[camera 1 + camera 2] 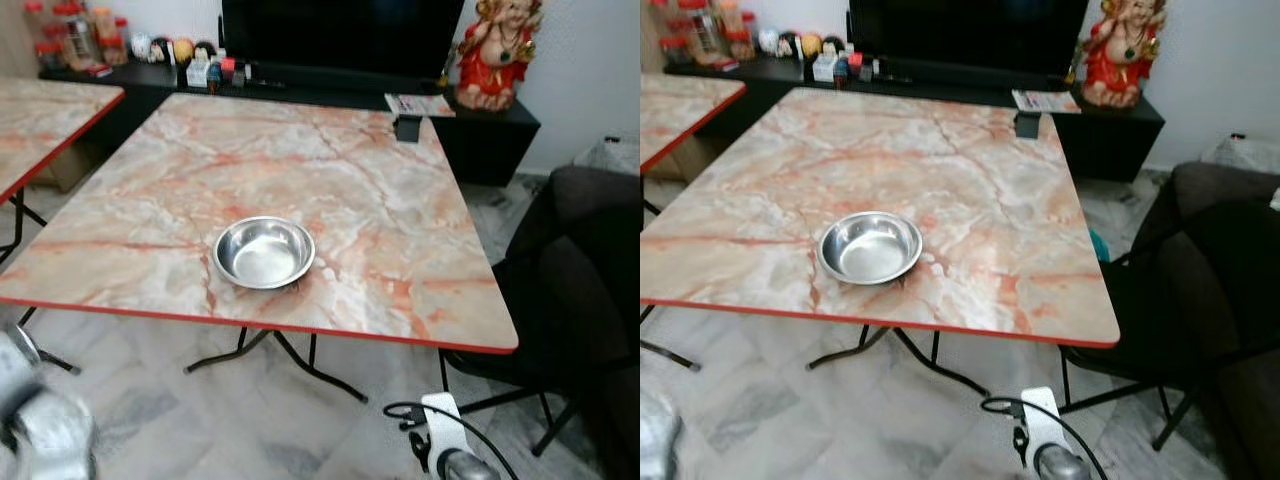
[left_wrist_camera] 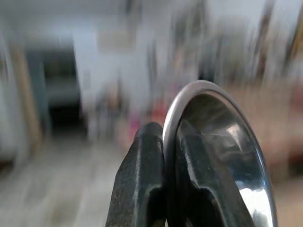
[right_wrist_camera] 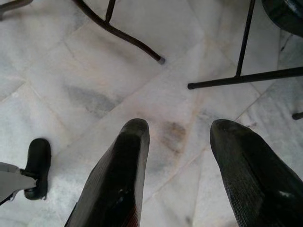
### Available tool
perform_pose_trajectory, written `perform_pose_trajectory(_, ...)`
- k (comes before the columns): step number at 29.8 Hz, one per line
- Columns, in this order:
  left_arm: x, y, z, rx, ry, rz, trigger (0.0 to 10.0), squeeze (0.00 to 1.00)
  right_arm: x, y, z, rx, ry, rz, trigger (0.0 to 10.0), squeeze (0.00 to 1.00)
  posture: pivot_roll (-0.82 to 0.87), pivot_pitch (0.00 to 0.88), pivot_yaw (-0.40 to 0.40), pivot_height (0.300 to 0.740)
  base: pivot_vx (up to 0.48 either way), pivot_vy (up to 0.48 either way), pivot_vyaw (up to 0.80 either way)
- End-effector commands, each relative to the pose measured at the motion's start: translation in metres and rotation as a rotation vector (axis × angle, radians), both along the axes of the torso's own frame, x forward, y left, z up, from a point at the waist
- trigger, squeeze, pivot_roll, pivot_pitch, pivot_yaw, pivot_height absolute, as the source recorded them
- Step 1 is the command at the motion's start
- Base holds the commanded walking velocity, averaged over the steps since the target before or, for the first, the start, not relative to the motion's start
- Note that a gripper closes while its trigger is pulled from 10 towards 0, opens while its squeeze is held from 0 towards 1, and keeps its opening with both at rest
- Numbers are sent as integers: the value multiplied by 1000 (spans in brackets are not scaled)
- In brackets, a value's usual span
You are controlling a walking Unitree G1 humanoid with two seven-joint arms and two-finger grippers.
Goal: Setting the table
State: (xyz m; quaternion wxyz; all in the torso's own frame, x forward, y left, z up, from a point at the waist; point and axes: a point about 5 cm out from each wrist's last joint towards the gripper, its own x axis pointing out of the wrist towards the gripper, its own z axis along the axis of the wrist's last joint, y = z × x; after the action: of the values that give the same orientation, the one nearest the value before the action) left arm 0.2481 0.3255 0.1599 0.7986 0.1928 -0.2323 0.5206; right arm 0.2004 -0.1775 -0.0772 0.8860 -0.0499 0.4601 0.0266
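L fingers [image 2: 163,189] pinch steel bowl [image 2: 222,156] rim; R fingers [image 3: 177,179] spread, empty, over floor [image 3: 71,71].

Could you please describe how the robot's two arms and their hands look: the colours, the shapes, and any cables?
The left arm is rounded silver metal. The right arm has a white bracket and a grey cylinder, with a thin black cable looping beside it. The left hand and the right hand each have two long, matte black fingers with rounded tips, slightly rough in texture.
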Motion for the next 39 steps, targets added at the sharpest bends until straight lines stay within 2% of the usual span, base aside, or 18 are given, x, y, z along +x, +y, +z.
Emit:
perform_pose_trajectory(1, 9, -12, 13, 50, -18, -31, 10000, 0, -1, -2, 0, -1, 4, -12, 10000, 0, 32, 0, -57, 740, 0, 0, 0)
perform_pose_trajectory(2, 12, -14, 19, 45, -38, -51, 10000, 0, -1, -2, -1, -1, 5, -17, 10000, 0, 27, 0, -52, 740, 0, 0, 0)
perform_pose_trajectory(3, 29, -28, 31, 46, -62, -179, 10000, 0, -2, -3, -1, -1, 6, -25, 10000, 0, 22, 0, -51, 740, 0, 0, 0)
perform_pose_trajectory(5, 42, -40, 35, 48, -50, -291, 10000, 0, -3, -3, -1, -1, 6, -29, 10000, 0, 19, 0, -49, 740, 0, 0, 0)
perform_pose_trajectory(7, 61, -64, 32, -31, -14, -504, 10000, 0, -3, -4, -1, -1, 6, -34, 10000, 0, 12, 0, -46, 740, 0, 0, 0)
perform_pose_trajectory(8, 67, -72, 31, -64, -3, -565, 10000, 0, -3, -4, -1, -1, 7, -35, 10000, 0, 12, 0, -46, 740, 0, 0, 0)
perform_pose_trajectory(12, 91, -125, 19, -372, 37, -929, 10000, 0, -5, -6, -2, -2, 6, -54, 10000, 0, -5, 0, -36, 740, 0, 0, 0)
perform_pose_trajectory(16, 106, -160, 11, -584, 56, -1097, 10000, 0, -6, -7, -2, -2, 5, -66, 10000, 0, -28, 0, -28, 740, 0, 0, 0)
perform_pose_trajectory(18, 111, -170, 10, -639, 50, -1130, 10000, 0, -6, -8, -2, -1, 3, -77, 10000, 0, -37, 0, -22, 740, 0, 0, 0)
perform_pose_trajectory(20, 119, -180, 6, -754, 60, -1144, 10000, 0, -7, -10, -3, -2, 4, -85, 10000, 0, -45, 0, -19, 740, 0, 0, 0)
perform_pose_trajectory(22, 121, -183, 5, -810, 50, -1143, 10000, 0, -8, -11, -3, -3, 5, -88, 10000, 0, -48, 0, -19, 740, 0, 0, 0)
perform_pose_trajectory(23, 125, -183, 7, -868, 27, -1118, 10000, 0, -8, -12, -3, -4, 6, -91, 10000, 0, -52, 0, -19, 740, 0, 0, 0)
perform_pose_trajectory(29, 132, -183, 5, -965, 50, -1062, 10000, 0, -9, -14, -3, -7, 7, -99, 10000, 0, -54, 0, -19, 740, 0, 0, 0)
perform_pose_trajectory(31, 134, -186, -5, -1040, 92, -1054, 10000, 0, -10, -15, -3, -8, 7, -105, 10000, 0, -63, 0, -16, 740, 0, 0, 0)
perform_pose_trajectory(37, 133, -195, -16, -1123, 129, -1055, 10000, 0, -10, -15, -4, -8, 7, -107, 10000, 0, -66, 0, -13, 740, 0, 0, 0)
perform_pose_trajectory(39, 132, -195, -17, -1110, 143, -1022, 10000, 0, -11, -15, -4, -7, 7, -105, 10000, 0, -68, 0, -12, 740, 0, 0, 0)
